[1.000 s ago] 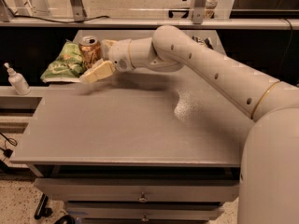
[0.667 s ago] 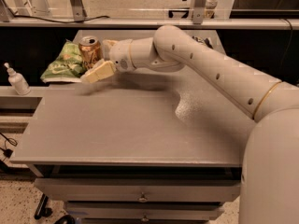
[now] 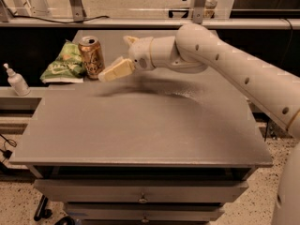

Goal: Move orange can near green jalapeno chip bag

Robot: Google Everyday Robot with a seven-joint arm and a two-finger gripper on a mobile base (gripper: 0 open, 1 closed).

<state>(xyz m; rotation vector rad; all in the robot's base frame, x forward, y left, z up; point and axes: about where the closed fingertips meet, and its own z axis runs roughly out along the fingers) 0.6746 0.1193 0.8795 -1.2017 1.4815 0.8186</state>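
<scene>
On the grey table (image 3: 140, 125), the hand (image 3: 113, 57) gapes wide beside the orange can (image 3: 91, 57).

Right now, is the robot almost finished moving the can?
Done: the orange can stands upright right beside the green jalapeno chip bag, at the table's back left. In hand: nothing; the gripper hangs open just right of the can. Left: probably just backing the gripper away.

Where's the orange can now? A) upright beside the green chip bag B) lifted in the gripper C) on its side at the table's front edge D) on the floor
A: the orange can stands upright beside the green jalapeno chip bag on the table; the open gripper is next to it, not around it.
</scene>
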